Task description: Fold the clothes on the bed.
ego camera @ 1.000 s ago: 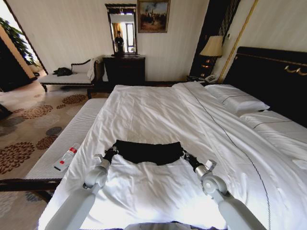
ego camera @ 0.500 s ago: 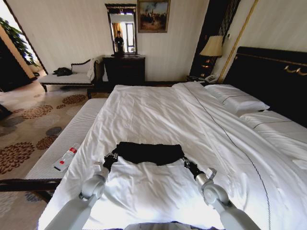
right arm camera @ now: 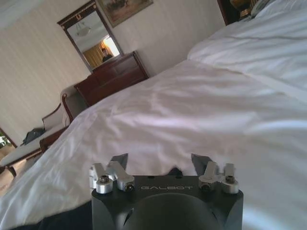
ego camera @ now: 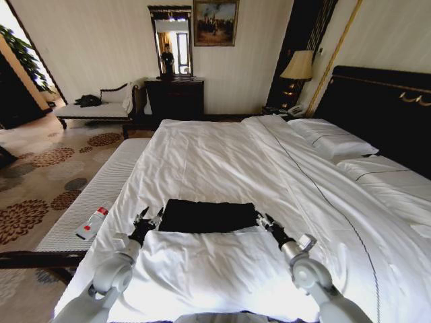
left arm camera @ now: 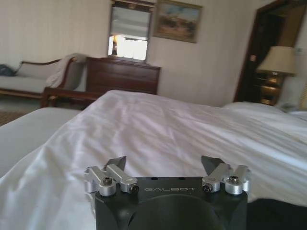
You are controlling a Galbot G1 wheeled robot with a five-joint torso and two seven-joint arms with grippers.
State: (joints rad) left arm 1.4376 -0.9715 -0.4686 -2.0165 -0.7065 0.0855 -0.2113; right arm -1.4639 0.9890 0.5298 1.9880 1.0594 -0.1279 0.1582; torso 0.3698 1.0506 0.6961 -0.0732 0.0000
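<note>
A hotel bedroom with pale striped walls and a flower-patterned carpet is seen, and most of the head view is taken by the bed (ego camera: 222, 161) with its white duvet. Nearest to the robot, the two arms are held low over the near side of the bed. The left gripper (ego camera: 147, 217) is placed just beside the left end of the clothes (ego camera: 207, 216), and its fingers (left arm camera: 116, 163) are spread apart with nothing between them. The right gripper (ego camera: 261, 220) is placed just beside the right end, and its fingers (right arm camera: 119, 160) are likewise spread and empty. The clothes are laid flat on the duvet between the two grippers as a narrow black folded band, with the duvet creased around it. No lettering can be made out on it.

To the robot's left, along the foot of the bed, a long pale bench (ego camera: 94, 198) is found, and a small bottle (ego camera: 93, 221) with a red band is lying on it. Farther on the right, white pillows (ego camera: 333, 142) are set against the dark headboard (ego camera: 384, 108). Beyond them a lamp (ego camera: 297, 66) is standing. At the far wall a dark dresser (ego camera: 174, 97) with a mirror (ego camera: 170, 42) above it is seen, a framed painting (ego camera: 215, 22) beside the mirror, and a pale chaise (ego camera: 94, 108) with a dark heap on it at the left.
</note>
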